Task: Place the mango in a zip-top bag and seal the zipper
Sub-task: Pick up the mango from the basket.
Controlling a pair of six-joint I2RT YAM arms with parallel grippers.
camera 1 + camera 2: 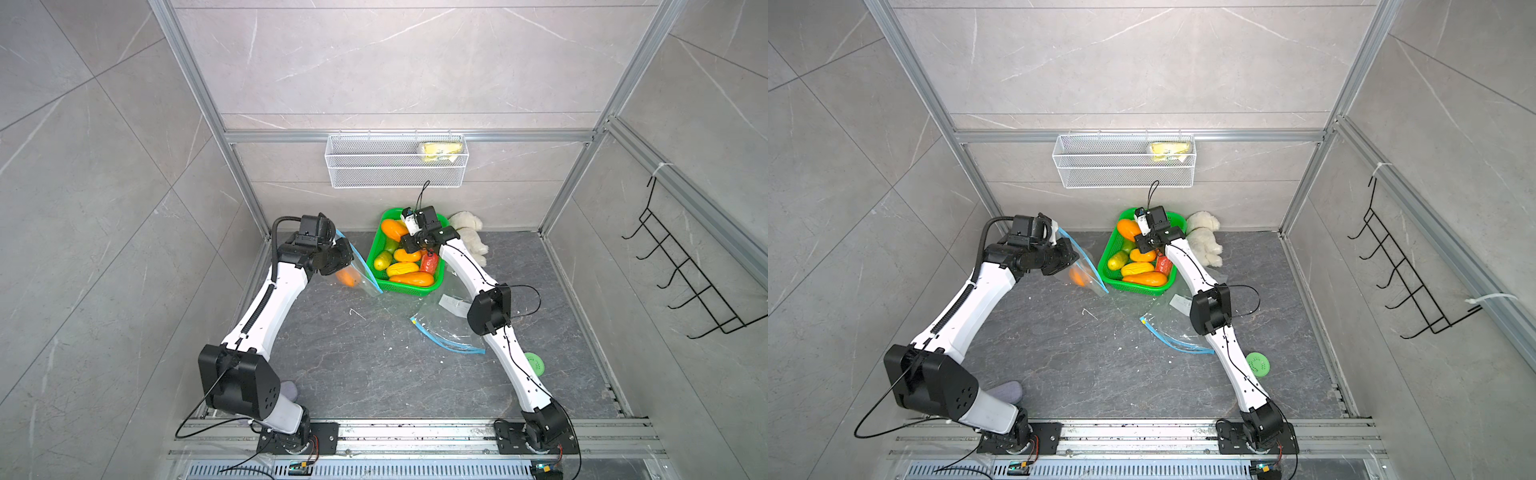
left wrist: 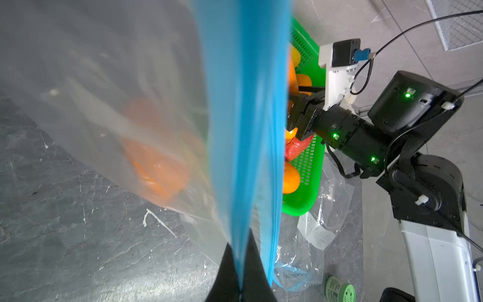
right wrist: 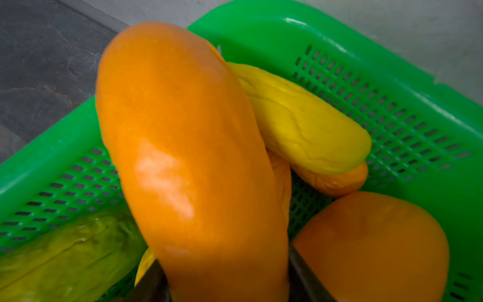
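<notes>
I have the left gripper (image 2: 240, 272) clamped shut on the blue zipper strip (image 2: 245, 130), hanging the zip-top bag (image 1: 358, 266) just beside the green basket (image 1: 409, 290) to keep the transfer short; an orange fruit (image 1: 348, 278) sits inside. The right gripper (image 3: 227, 285) is in the basket, jaws half-spread against both sides of an orange mango (image 3: 183, 157) – mid-pick, I judge.

table (image 1: 374, 357) centre free, green basket (image 1: 405, 289) crammed w/ fruit (image 1: 411, 279), loose bag (image 1: 440, 332) flat nr right arm (image 1: 461, 266)
</notes>
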